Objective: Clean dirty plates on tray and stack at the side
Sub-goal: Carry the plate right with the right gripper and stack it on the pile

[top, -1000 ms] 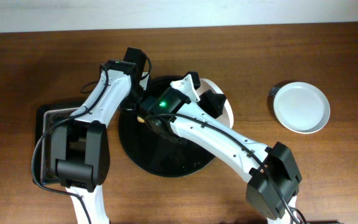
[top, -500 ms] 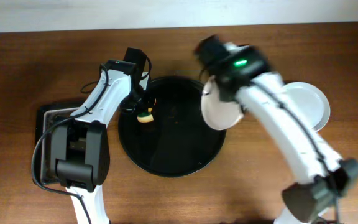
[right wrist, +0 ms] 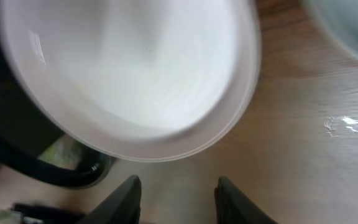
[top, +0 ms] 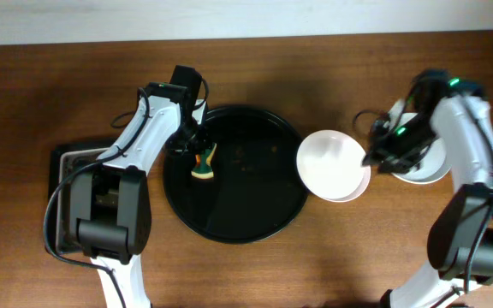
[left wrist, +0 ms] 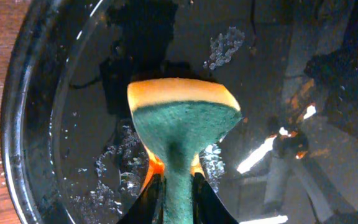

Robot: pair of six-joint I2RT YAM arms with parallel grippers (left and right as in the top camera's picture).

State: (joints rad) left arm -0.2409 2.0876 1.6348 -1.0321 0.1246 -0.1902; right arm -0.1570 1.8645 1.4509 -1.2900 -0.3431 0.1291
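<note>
Right gripper (top: pixel 373 156) stands at the right rim of a white plate (top: pixel 332 164). In the right wrist view its fingers (right wrist: pixel 129 199) are spread with bare wood between them. The plate's edge lies just beyond the tips, so nothing is gripped, though that view is blurred. This plate sits between the black tray (top: pixel 229 238) and a second plate (top: pixel 430 167) at the side. Its left edge overlaps the tray's rim, and I cannot tell whether it lies flat. No orange smear shows on it.

Left gripper (top: pixel 197 154) hangs over the tray's left part, jaws closed on a green-and-yellow sponge (left wrist: pixel 182 124). The tray carries water droplets and no plate.

Judgement: the step in hand is stacking, with the wiped plate part-way to the pile. The next move calls for taking it by the rim, lifting it clear of the tray's edge, and setting it squarely onto the second plate.
</note>
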